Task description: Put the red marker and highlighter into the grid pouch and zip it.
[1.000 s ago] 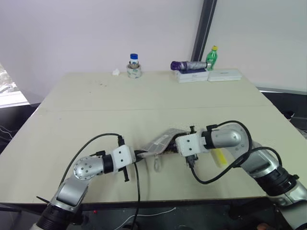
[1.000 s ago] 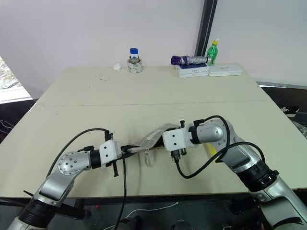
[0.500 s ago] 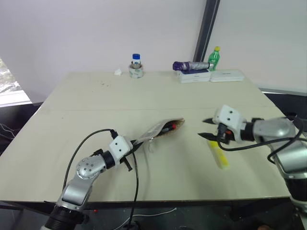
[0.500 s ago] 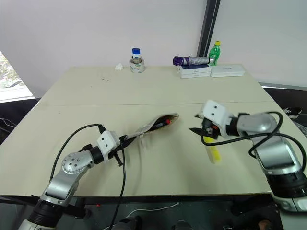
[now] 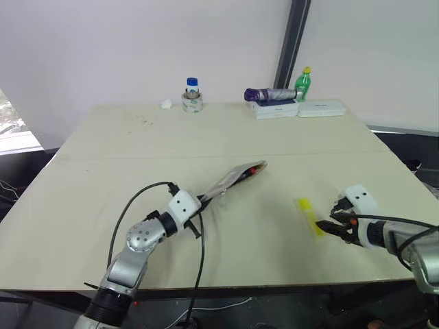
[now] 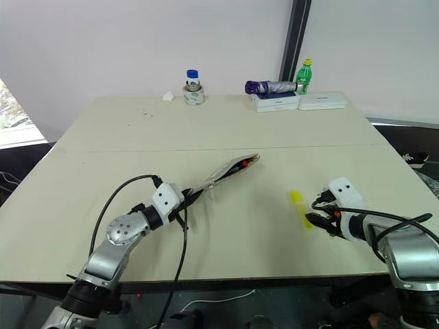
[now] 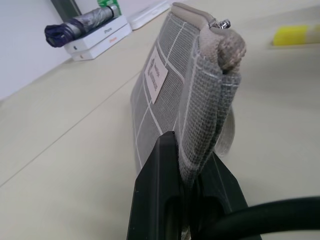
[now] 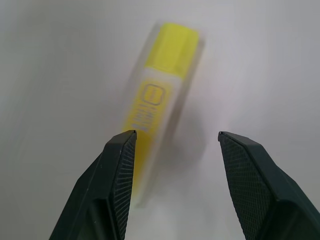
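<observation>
While you look over the wide beige tabletop [image 5: 137,144], note the flat grey fabric grid pouch w/ white lines [image 5: 230,181] near its middle, lifted at an angle off the surface. Your left gripper [image 5: 203,200] is clamped tight on the pouch's near end; the left wrist view shows the black fingers [image 7: 160,195] pinching the fabric edge, white label facing out. The pouch's far end is open, and the slim red marker [image 5: 252,168] pokes out of that mouth. The short chunky yellow highlighter [image 5: 310,215] lies flat on the table, well apart from the pouch, to the right. Your right gripper [image 5: 328,221] sits just beside the highlighter's near end, jaws spread, nothing held; in the right wrist view its fingertips [image 8: 120,150] straddle the highlighter w/o closing.
</observation>
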Controlling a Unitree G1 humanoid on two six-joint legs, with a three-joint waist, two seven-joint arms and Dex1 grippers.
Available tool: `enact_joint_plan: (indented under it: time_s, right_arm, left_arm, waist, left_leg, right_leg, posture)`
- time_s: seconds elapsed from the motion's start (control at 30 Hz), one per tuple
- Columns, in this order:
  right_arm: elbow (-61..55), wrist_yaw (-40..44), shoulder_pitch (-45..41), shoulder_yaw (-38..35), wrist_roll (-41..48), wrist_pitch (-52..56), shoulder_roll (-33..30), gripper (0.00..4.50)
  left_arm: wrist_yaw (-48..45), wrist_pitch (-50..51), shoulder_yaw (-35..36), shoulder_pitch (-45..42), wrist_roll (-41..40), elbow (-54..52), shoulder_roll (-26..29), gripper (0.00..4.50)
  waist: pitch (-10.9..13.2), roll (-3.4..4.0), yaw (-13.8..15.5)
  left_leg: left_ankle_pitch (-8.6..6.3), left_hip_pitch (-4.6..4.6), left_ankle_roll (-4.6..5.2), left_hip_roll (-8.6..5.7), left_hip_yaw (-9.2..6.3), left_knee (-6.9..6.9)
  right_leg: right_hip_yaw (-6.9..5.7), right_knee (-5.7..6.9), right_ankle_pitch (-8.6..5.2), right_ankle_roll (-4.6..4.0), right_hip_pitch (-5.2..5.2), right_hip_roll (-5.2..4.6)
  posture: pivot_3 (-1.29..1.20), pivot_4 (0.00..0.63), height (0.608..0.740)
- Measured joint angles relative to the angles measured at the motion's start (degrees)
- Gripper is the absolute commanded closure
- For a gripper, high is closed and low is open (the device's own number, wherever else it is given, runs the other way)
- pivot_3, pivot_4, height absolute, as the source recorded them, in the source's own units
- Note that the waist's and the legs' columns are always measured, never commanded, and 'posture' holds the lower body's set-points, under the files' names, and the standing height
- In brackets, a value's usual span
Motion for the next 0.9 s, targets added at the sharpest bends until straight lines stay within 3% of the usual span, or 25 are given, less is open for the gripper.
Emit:
enact_joint_plan:
  time_s: [0.17, 0.23, 0.33, 0.63, 0.73, 0.9]
  right_arm:
    - [-0.28, -1.9, -0.29, -0.08, 1.69, -0.24, 0.6, 1.83]
    - [-0.29, -1.85, -1.4, -0.24, 2.9, -0.37, 0.47, 1.28]
    - [-1.26, -2.05, -2.01, -0.55, 4.43, 0.37, -0.5, 0.03]
    - [-2.68, -8.41, 1.55, 1.87, 5.0, 1.67, 2.71, 0.03]
    - [-2.62, -9.58, 1.92, 1.88, 4.76, 1.03, 2.66, 0.88]
    - [-2.5, -9.45, 2.32, 1.94, 4.93, 0.55, 1.72, 3.31]
  left_arm:
    - [-0.47, -0.28, -0.17, -0.46, 0.0, 0.4, 0.01, 4.5]
    - [-0.54, -0.38, -0.22, -0.63, 0.0, 0.49, 0.0, 4.5]
    - [-0.64, -0.96, -0.3, -0.68, 0.0, 0.63, -0.09, 4.5]
    - [-0.72, -1.12, -0.54, -0.68, 0.0, 0.78, -0.64, 4.5]
    - [-0.81, -1.21, -0.62, -0.68, 0.0, 0.78, -0.66, 4.5]
    - [-0.99, -1.29, -0.63, -0.68, 0.0, 0.78, -0.61, 4.5]
  waist:
    - [0.0, 0.0, -0.02]
    - [0.0, 0.0, -0.07]
    - [0.0, 0.0, 0.0]
    - [0.0, 0.01, 0.01]
    - [0.0, 0.01, 0.01]
    - [0.0, 0.01, -0.02]
  left_leg:
    - [0.0, -0.01, 0.0, 0.0, 0.0, 0.0]
    - [0.0, -0.01, 0.0, 0.0, 0.01, 0.0]
    - [0.0, -0.01, 0.0, 0.0, 0.0, -0.01]
    - [-0.01, -0.01, 0.02, 0.0, 0.0, 0.0]
    - [-0.01, 0.0, 0.01, 0.0, -0.01, 0.0]
    - [-0.01, 0.0, 0.02, 0.0, 0.0, 0.0]
  right_leg:
    - [0.0, 0.0, 0.0, 0.0, -0.02, 0.0]
    - [0.01, 0.0, 0.0, 0.0, -0.03, 0.0]
    - [-0.01, 0.0, 0.0, 0.01, -0.02, 0.0]
    - [0.0, 0.0, 0.0, 0.01, -0.01, 0.0]
    - [0.0, 0.0, 0.0, 0.01, 0.0, 0.0]
    - [0.0, 0.0, 0.0, 0.01, -0.01, 0.0]
  posture:
    - [0.0, 0.15, 0.74]
    - [0.0, 0.15, 0.74]
    - [0.0, 0.15, 0.74]
    - [0.0, 0.15, 0.74]
    - [0.0, 0.15, 0.74]
    - [0.0, 0.15, 0.74]
